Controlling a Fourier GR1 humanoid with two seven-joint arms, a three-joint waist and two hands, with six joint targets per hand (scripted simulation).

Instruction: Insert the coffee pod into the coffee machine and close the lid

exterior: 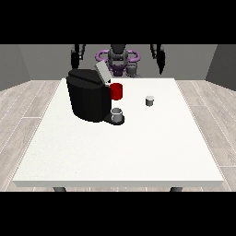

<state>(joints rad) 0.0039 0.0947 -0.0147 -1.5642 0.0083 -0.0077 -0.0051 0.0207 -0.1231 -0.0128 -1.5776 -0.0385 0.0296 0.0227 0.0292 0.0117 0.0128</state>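
Note:
A black coffee machine [87, 94] stands on the white table [120, 147] at the left of middle, with its grey lid [102, 73] tilted up and open. A small grey coffee pod [150, 101] sits upright on the table to the machine's right. Both hands hang high behind the table's far edge, well away from the pod and machine: the hand at the view's left [74, 59] and the hand at the view's right [161, 64]. Neither holds anything.
A red pod holder is fixed high on the machine's front. A grey cup [117, 114] rests on the machine's drip tray. The robot's torso [118, 59] is behind the far edge.

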